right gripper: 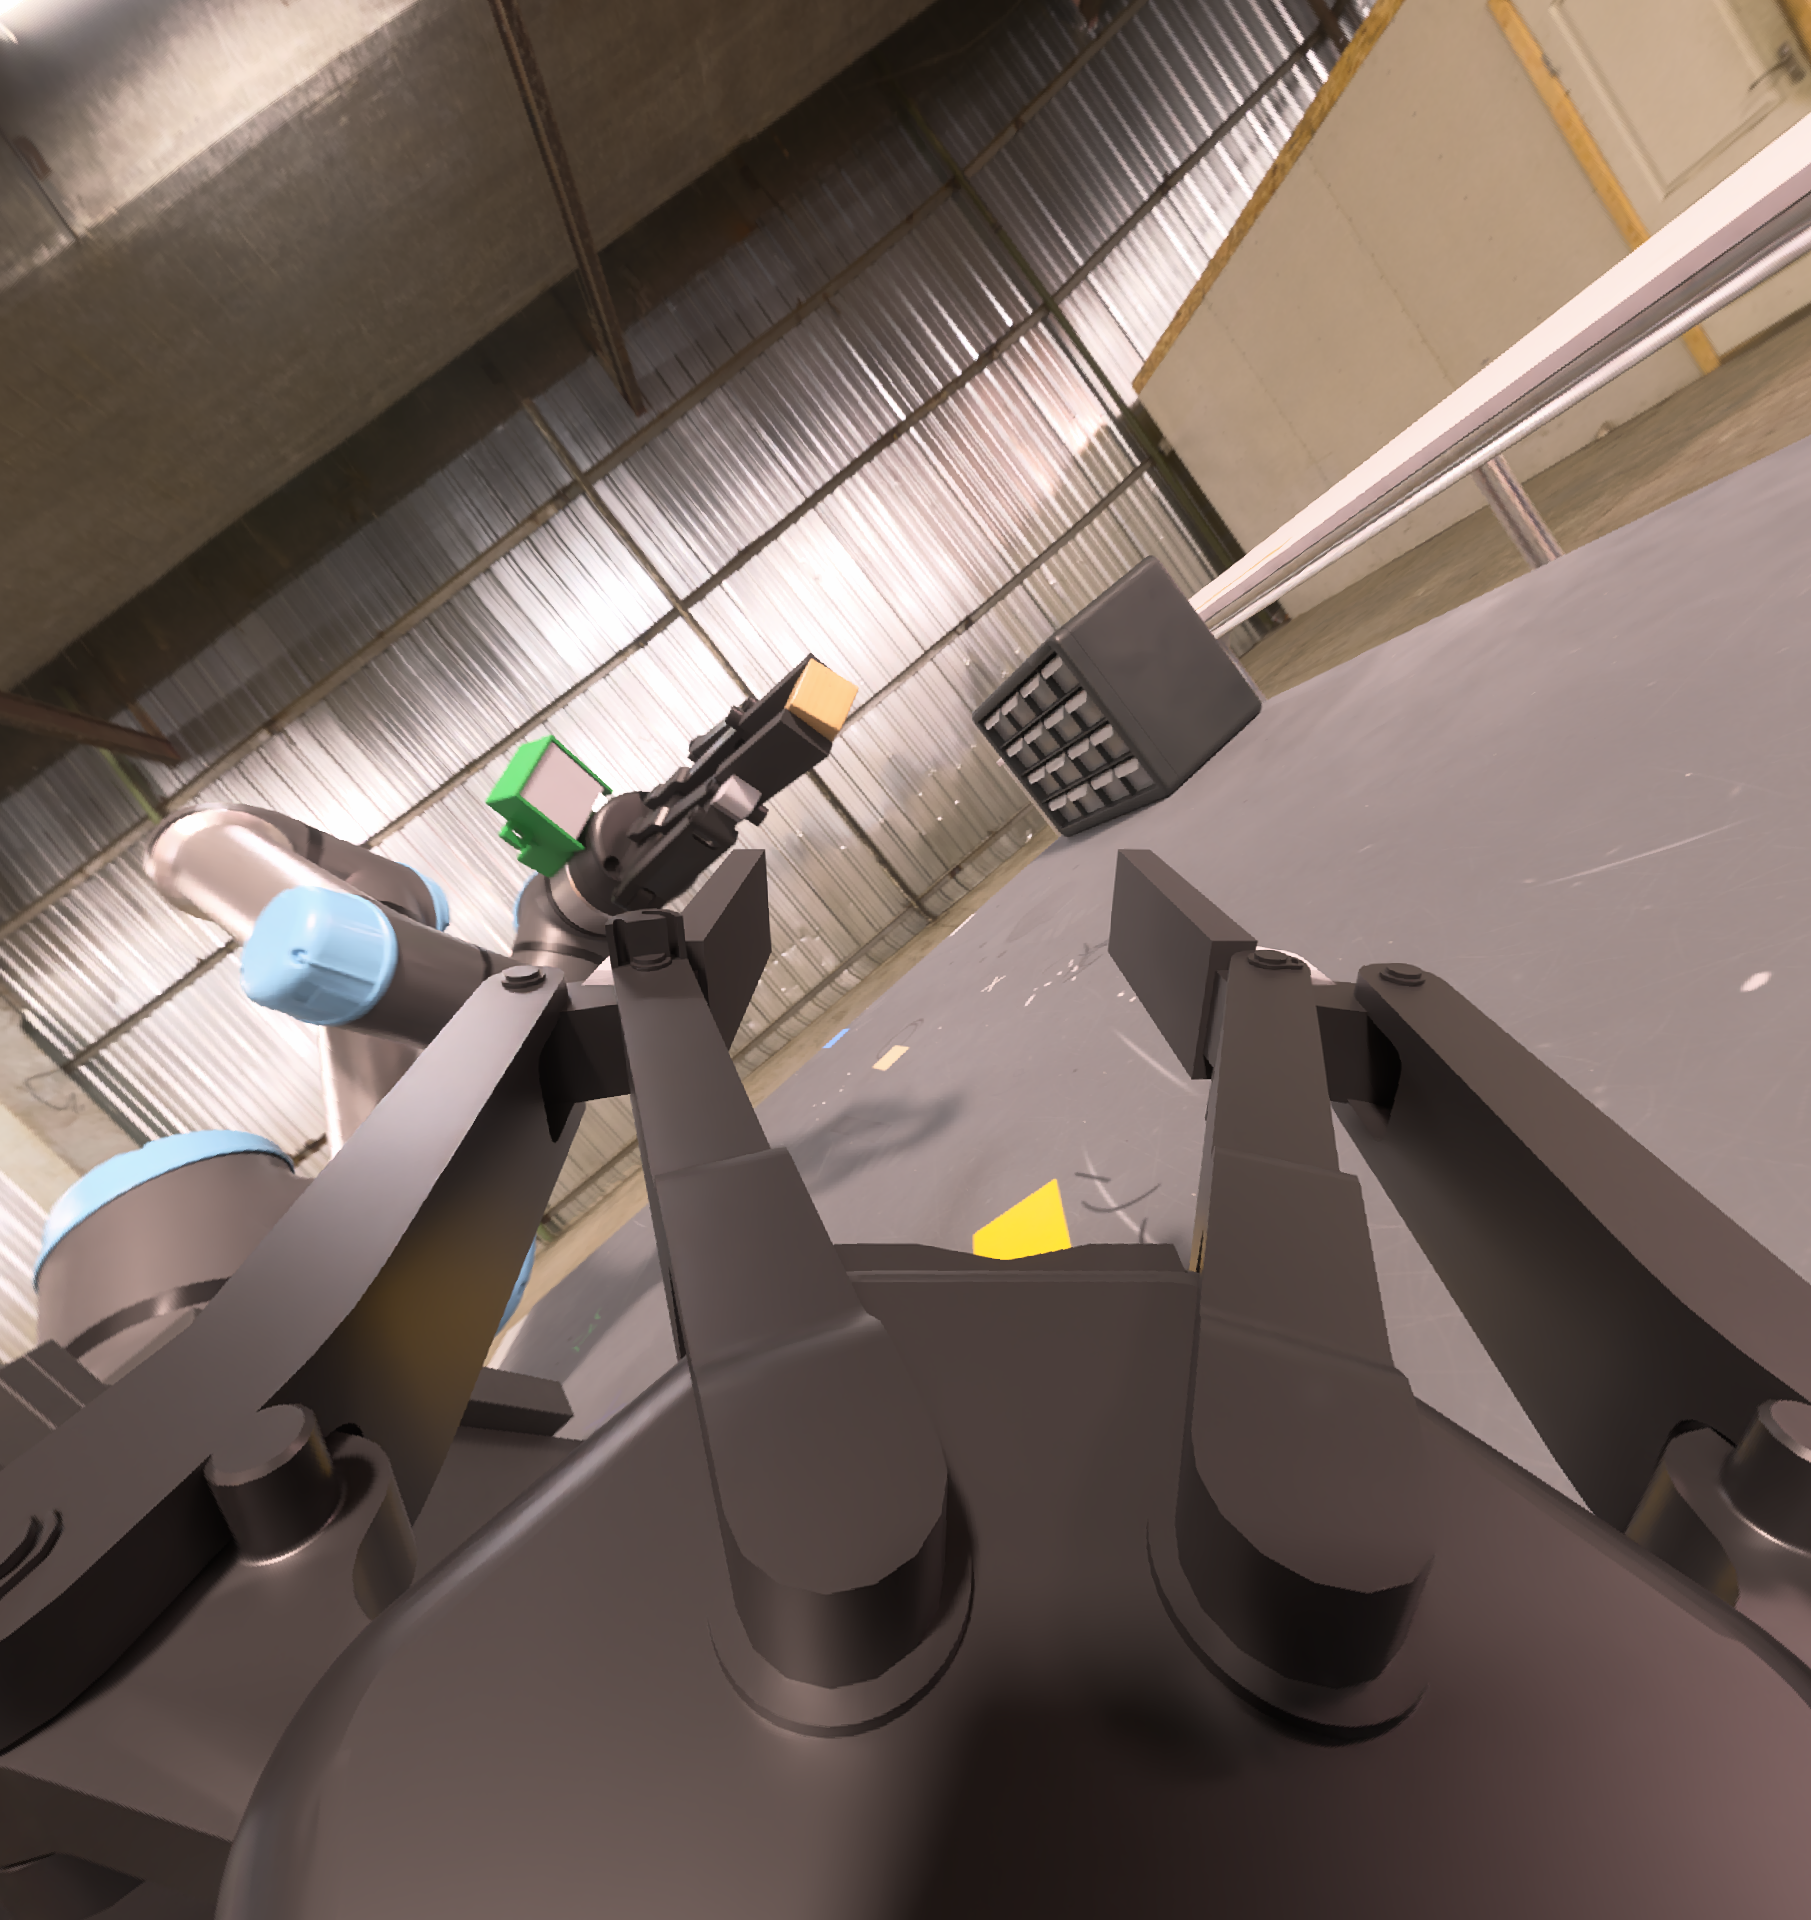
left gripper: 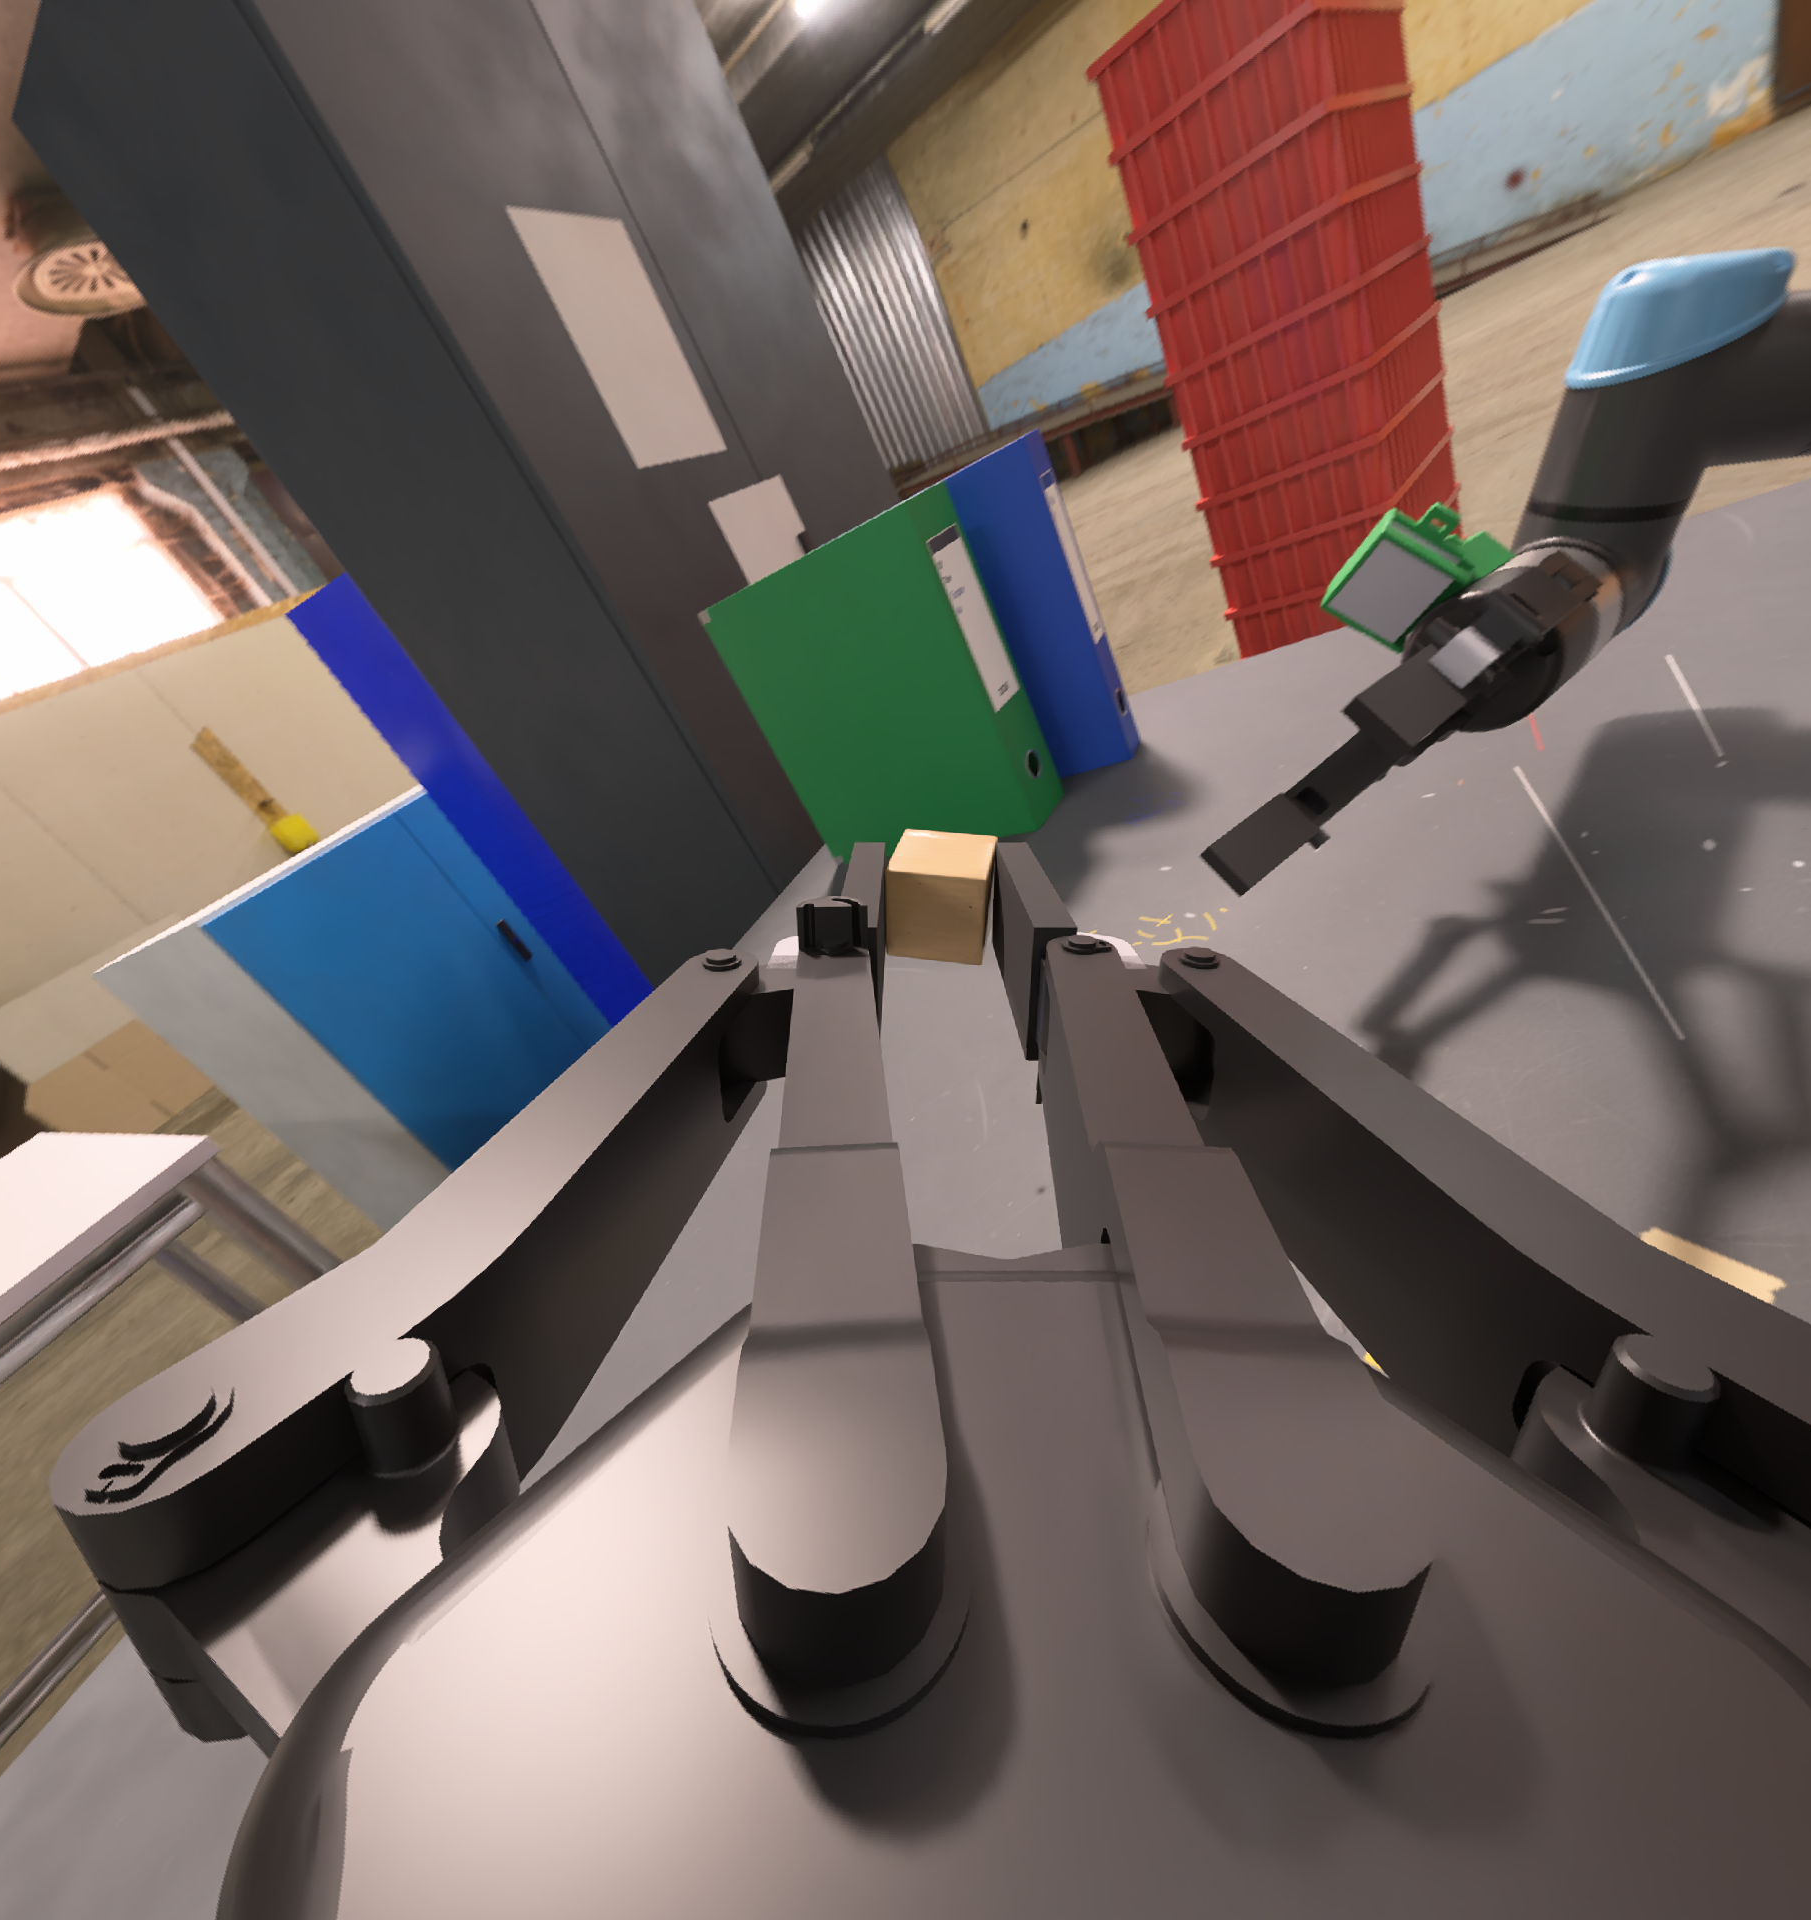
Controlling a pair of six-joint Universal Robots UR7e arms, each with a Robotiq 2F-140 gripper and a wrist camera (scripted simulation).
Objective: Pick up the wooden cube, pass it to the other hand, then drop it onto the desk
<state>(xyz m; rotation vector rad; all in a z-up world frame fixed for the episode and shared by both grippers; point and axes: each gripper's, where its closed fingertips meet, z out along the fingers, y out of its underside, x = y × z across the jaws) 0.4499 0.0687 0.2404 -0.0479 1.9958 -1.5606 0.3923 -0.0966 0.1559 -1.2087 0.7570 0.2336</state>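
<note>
Hand-over stage, cube lifted but not yet passed. The left gripper (left gripper: 940,899) is clamped on the wooden cube (left gripper: 940,896), which sits at the very tips of its fingers, one pad against each side face, with the front of the cube projecting beyond them. In the right wrist view the same cube (right gripper: 821,696) is seen raised clear of the grey desk (right gripper: 1503,935), so the pick-up appears complete. The right gripper (right gripper: 942,935) has its fingers spread wide apart with nothing between them; the cube lies ahead of it and above its left fingertip, near but not between the pads. In the left wrist view the right gripper (left gripper: 1285,821) hangs to the right of the cube, apart from it. Remaining, by judgement: closing the gap, the transfer, the left release, and the drop onto the desk. Beyond the cube stand a green binder (left gripper: 870,707) and a blue binder (left gripper: 1046,603); a dark drawer organiser (right gripper: 1119,707) rests ahead of the right gripper.
</note>
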